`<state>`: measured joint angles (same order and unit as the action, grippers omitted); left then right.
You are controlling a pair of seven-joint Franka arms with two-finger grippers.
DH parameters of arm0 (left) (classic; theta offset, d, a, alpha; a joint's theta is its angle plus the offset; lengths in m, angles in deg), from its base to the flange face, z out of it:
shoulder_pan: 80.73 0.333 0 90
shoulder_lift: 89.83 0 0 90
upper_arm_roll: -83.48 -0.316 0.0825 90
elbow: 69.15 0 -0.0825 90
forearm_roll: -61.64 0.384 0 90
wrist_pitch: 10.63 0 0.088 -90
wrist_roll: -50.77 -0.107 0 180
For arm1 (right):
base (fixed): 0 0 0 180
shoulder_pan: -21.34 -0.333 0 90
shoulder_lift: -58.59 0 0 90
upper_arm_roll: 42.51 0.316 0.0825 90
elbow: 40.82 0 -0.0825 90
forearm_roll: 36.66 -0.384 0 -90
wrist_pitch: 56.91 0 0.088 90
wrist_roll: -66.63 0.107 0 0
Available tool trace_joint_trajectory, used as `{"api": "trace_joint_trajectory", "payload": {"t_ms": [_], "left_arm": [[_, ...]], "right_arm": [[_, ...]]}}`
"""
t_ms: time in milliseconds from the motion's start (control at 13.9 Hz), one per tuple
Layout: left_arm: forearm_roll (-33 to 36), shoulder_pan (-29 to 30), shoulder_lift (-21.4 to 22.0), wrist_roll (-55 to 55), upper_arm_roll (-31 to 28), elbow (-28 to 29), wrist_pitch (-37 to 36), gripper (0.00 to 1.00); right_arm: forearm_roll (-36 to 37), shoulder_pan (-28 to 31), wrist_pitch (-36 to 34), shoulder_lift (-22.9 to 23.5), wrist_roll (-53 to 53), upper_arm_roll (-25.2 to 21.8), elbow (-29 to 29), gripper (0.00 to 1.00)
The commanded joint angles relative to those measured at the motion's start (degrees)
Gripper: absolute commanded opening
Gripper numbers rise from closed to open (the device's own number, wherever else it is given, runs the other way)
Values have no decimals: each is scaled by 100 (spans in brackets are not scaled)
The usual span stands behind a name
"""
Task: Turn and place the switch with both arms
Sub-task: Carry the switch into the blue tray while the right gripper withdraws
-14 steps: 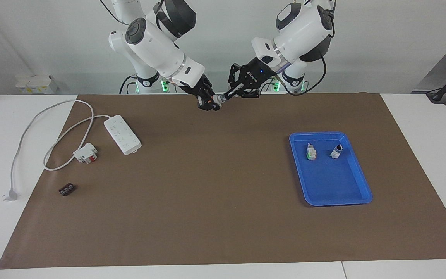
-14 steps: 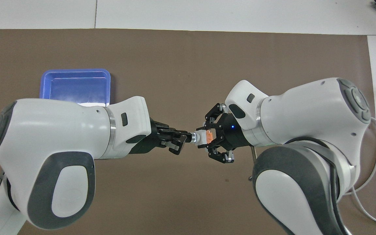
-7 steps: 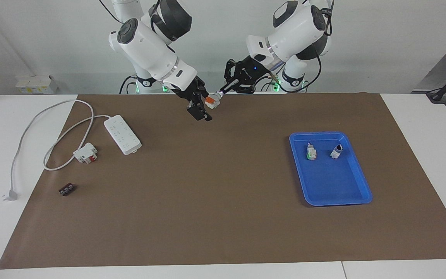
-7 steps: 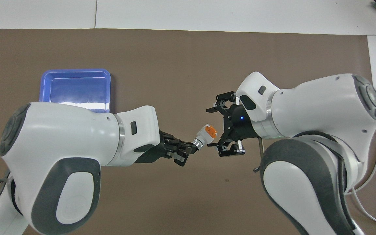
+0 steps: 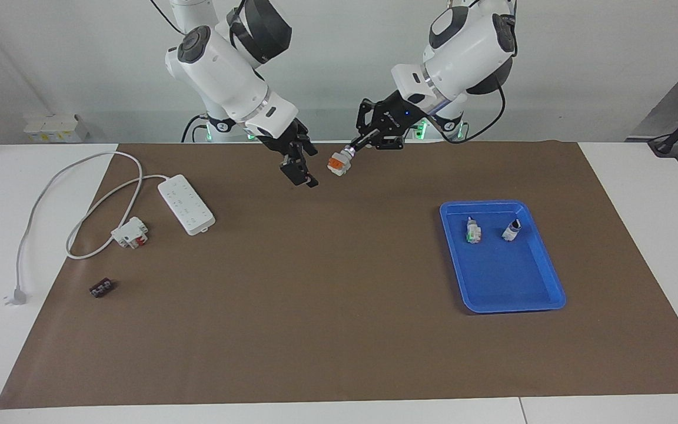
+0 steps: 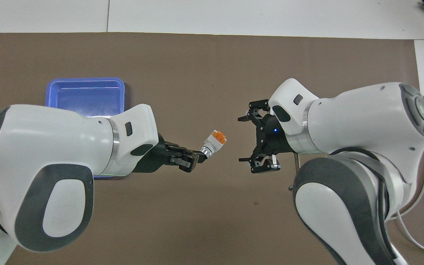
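Overhead view: switch [image 6: 214, 141] slants, orange end up.

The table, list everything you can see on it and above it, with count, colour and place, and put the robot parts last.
switch: one, white with an orange block, in the air over the mat, held by its knob end
mat: one, brown, covering most of the table
tray: one, blue, toward the left arm's end
small parts in the tray: two, whitish, at the tray's end nearer the robots
power strip: one, white with a white cord, toward the right arm's end
breaker block: one, white and red, beside the power strip
small dark block: one, farther from the robots than the breaker block
left gripper: black, shut on the switch
right gripper: black, fingers open, beside the switch, apart from it
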<state>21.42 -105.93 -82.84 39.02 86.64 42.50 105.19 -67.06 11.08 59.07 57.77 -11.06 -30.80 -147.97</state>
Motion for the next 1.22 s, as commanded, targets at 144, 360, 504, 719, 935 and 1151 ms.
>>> {"api": "trace_joint_trajectory", "payload": {"t_ms": [144,360,504,719,935,1151], "left_arm": [[1346,690,144,314,35,112,-664,0],[2296,1227,171,296,35,94,-1148,0],[2649,1631,171,287,35,77,-1421,0],[3062,2010,171,287,26,51,-1702,0],[3212,2387,83,296,26,-195,-1957,0],[3519,2582,-135,296,27,-275,-1958,0]], "right_arm": [[753,68,30,108,1499,50,158,100],[1026,68,-49,64,2878,7,325,100],[1176,68,-84,38,3844,-2,369,100],[1501,199,-180,-6,4997,-11,519,100],[1879,497,-269,-6,5860,-2,747,100],[1906,936,-260,2,6143,-2,791,100]]}}
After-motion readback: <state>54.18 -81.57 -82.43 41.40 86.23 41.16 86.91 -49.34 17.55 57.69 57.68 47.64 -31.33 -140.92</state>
